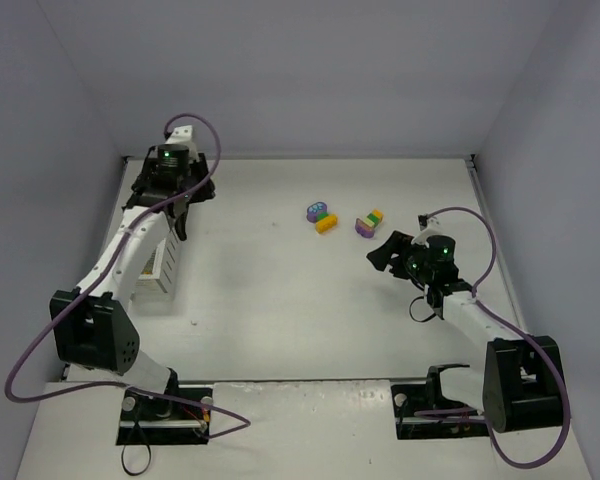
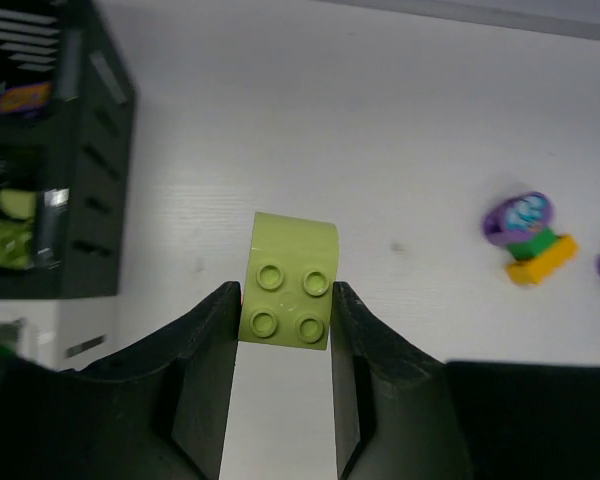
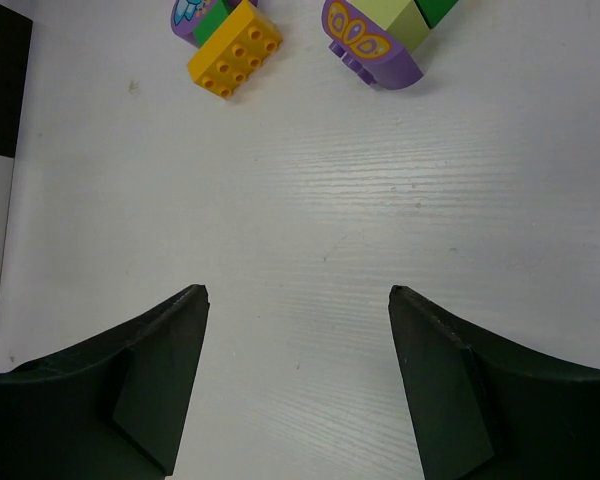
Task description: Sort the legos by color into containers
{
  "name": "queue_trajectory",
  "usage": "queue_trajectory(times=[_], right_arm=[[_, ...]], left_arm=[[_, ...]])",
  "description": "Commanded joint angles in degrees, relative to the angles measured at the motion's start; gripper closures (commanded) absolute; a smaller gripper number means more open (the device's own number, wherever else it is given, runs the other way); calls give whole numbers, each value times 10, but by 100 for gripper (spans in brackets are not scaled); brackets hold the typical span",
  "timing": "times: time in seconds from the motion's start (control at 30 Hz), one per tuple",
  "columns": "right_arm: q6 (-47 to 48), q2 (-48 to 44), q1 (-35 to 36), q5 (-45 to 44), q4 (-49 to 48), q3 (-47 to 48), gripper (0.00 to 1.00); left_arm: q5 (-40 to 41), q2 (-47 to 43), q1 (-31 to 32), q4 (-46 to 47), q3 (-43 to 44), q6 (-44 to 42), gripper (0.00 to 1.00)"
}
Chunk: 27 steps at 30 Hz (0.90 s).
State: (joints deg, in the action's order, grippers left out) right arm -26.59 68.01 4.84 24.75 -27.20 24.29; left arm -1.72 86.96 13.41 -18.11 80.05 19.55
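My left gripper (image 2: 285, 296) is clamped on a light green brick (image 2: 292, 268), the black bin (image 2: 100, 170) lying close by at upper left of its wrist view, while my right gripper (image 3: 298, 300) stands apart, holding nothing.

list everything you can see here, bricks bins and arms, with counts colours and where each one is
held brick: one, light green, clamped between the left gripper's fingers above the table
left brick cluster: three pieces touching, purple, dark green, yellow, mid table
right brick cluster: four pieces touching, purple, light green, dark green, yellow, just right of the other cluster
black bin: one, black slatted, far left; light green and purple pieces show inside
white bin: at least one, white, under the left arm
table: one, white
left gripper: one, black, shut on the held brick beside the black bin
right gripper: one, black, open, empty, short of the clusters
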Motion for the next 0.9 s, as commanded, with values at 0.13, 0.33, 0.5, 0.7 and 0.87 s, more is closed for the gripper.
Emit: queue_trajectory(times=[0.13,0.33,0.5,0.7,0.87], right_arm=[[-6,-12,-4,21,-51,3,31],[-7,-9,-3,29,-54,3,31],[-8,-5,-4,35,-57,3,31],[-8,8,-4,39,-59,5,30],[-6,12,-3,38,-59,6,30]], left_arm=[[38,-3,-114,-82,32,30,91],[23,53,-197,-91,67,39,91],[25,100,-218,-94,108,38,90],[26,150,-225,-113,162,37,77],[29,164,-225,-115,164,45,62]])
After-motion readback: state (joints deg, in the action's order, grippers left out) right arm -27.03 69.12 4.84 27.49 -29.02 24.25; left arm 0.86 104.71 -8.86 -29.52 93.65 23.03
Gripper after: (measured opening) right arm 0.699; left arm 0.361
